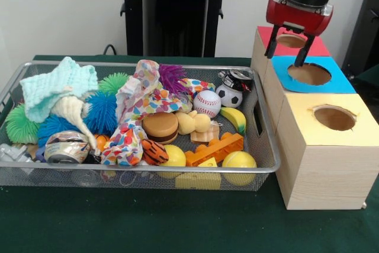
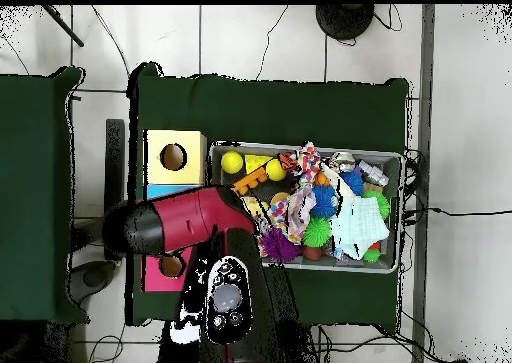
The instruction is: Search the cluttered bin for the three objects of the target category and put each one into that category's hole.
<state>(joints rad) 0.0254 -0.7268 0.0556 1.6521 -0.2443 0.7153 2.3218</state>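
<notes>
The wire mesh bin (image 1: 260,167) holds a heap of toys; it also shows in the overhead view (image 2: 392,159). One drink can (image 1: 66,147) lies on its side at the bin's front left corner, its silvery top facing me. A second can (image 1: 235,77) sits at the back right by the soccer ball. I see no third can. My gripper (image 1: 286,53) hangs open and empty just above the blue-topped hole (image 1: 309,74) of the wooden box. In the overhead view the arm (image 2: 190,221) covers the gripper and the blue top.
The red-topped hole (image 1: 291,41) lies behind the blue one and the yellow-topped hole (image 1: 334,117) in front. The bin also holds spiky puff balls (image 1: 101,112), a baseball (image 1: 206,103), yellow balls (image 1: 238,160), a spotted cloth (image 1: 139,96), a mint cloth (image 1: 58,86) and an orange brick (image 1: 214,149).
</notes>
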